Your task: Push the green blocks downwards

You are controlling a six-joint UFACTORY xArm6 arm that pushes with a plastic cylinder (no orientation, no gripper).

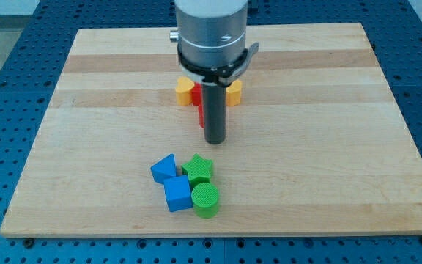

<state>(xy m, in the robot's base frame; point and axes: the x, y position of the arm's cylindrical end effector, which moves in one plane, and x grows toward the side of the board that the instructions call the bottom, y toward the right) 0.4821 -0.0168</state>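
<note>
Green cylinder (206, 199) and green star (198, 169) lie below my tip (215, 140).

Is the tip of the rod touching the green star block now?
Apart. The camera view shows bare wood between my tip and the green star block, which lies below it.

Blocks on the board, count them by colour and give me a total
Green: 2, a green star block and a green cylinder block
Blue: 2
Yellow: 2
Red: 2, partly hidden behind the rod
Total: 8
</note>
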